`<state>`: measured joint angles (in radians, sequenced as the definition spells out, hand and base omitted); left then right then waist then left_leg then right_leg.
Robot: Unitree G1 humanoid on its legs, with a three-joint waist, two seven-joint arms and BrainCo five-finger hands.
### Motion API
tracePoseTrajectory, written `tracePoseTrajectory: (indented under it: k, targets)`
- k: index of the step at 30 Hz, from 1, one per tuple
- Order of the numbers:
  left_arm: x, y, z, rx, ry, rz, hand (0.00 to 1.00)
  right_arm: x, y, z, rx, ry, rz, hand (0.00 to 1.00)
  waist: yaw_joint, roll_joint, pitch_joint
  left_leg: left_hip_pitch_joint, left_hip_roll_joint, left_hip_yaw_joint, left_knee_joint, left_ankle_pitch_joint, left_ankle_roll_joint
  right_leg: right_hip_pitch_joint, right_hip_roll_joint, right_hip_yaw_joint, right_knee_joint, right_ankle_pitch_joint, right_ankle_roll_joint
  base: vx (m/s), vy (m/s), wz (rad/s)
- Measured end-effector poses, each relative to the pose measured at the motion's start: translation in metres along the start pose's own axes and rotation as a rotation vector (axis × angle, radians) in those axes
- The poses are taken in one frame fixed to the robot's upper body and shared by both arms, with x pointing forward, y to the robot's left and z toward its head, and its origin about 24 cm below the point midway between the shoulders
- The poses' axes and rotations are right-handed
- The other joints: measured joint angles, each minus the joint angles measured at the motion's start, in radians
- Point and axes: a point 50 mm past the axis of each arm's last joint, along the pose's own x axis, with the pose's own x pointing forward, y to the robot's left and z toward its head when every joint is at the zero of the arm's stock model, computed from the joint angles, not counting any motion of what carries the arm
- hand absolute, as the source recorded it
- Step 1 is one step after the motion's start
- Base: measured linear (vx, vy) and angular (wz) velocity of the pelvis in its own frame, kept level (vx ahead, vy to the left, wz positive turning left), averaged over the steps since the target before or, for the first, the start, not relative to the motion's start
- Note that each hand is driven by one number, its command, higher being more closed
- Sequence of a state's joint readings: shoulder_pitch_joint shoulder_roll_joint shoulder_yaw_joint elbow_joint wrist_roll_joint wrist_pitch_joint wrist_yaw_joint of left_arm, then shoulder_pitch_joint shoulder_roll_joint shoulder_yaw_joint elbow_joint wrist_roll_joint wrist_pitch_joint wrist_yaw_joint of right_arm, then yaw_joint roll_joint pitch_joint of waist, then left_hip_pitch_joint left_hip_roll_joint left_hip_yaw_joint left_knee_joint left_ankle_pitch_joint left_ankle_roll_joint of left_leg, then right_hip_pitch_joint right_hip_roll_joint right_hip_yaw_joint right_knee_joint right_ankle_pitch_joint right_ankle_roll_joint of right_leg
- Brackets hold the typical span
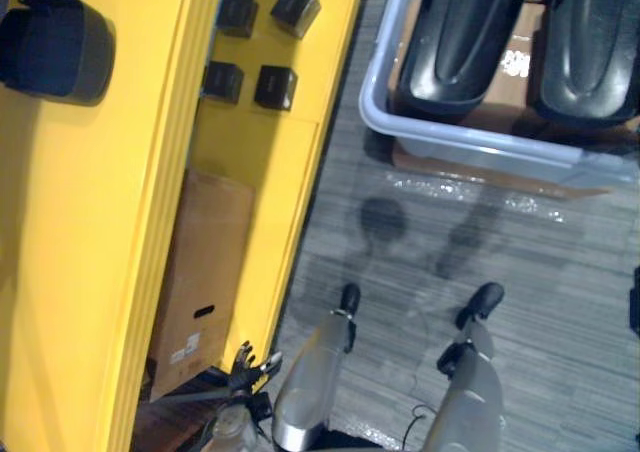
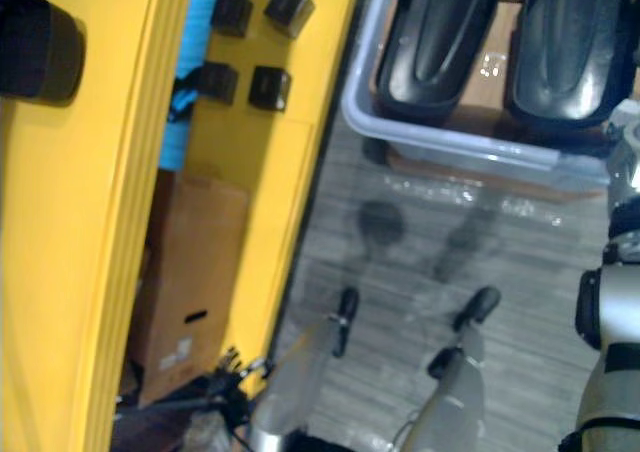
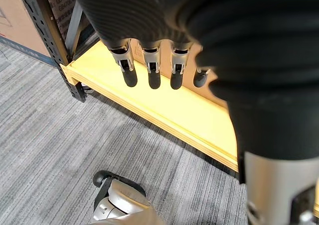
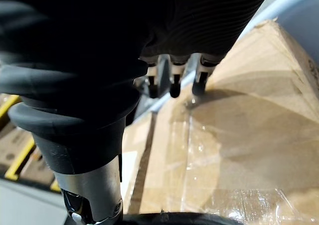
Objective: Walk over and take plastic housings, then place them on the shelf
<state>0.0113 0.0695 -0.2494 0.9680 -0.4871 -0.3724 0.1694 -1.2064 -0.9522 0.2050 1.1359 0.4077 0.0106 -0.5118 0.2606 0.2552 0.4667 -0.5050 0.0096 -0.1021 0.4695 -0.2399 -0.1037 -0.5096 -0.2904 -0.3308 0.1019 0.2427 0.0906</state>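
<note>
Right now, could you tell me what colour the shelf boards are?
The shelf boards are yellow, clearest in the left eye view.

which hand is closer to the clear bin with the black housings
Right. The right hand hangs over the taped cardboard box, close beside the bin. The left hand hangs by the yellow shelf board, away from the bin.
</note>
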Motion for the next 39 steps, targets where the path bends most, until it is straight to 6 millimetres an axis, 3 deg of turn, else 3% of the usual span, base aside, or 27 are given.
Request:
tracePoseTrajectory:
  k: [14, 18, 19, 29, 39]
  targets:
    - [0.000, -0.010, 0.001, -0.021, 0.001, -0.063, 0.00, 0.009, -0.016, 0.017, -0.118, -0.068, -0.009, 0.00, 0.056, 0.027, -0.020, -0.060, -0.006, -0.023, 0.030, 0.000, 0.000, -0.038, -0.008, -0.020, 0.014, -0.002, 0.000, -0.01, 0.004, 0.04]
    - [0.000, -0.011, 0.001, -0.015, -0.008, -0.074, 0.00, 0.011, -0.016, 0.022, -0.183, -0.076, 0.011, 0.00, 0.059, 0.028, -0.020, -0.071, -0.006, -0.024, 0.033, 0.000, 0.000, -0.050, -0.009, -0.021, 0.025, -0.007, -0.003, 0.00, 0.000, 0.00]
    - [0.000, -0.011, 0.001, -0.018, -0.007, -0.074, 0.00, 0.012, -0.017, 0.021, -0.212, -0.056, 0.024, 1.00, 0.061, 0.028, -0.020, -0.072, -0.005, -0.026, 0.034, 0.000, 0.000, -0.050, -0.009, -0.022, 0.027, -0.008, -0.003, 0.00, 0.000, 0.00]
    - [0.000, -0.012, 0.002, -0.017, -0.013, -0.078, 0.00, 0.018, -0.037, 0.014, -0.389, 0.069, 0.039, 1.00, 0.077, 0.029, -0.021, -0.071, -0.003, -0.026, 0.045, -0.001, -0.001, -0.048, -0.009, -0.025, 0.046, -0.020, -0.008, -0.01, -0.001, 0.00]
    - [-0.001, -0.013, 0.001, -0.011, -0.019, -0.077, 0.00, 0.018, -0.042, 0.006, -0.624, 0.109, -0.005, 1.00, 0.087, 0.033, -0.024, -0.048, -0.004, -0.028, 0.020, 0.010, -0.004, -0.037, -0.012, -0.026, 0.046, -0.021, -0.005, 0.01, -0.003, 0.01]
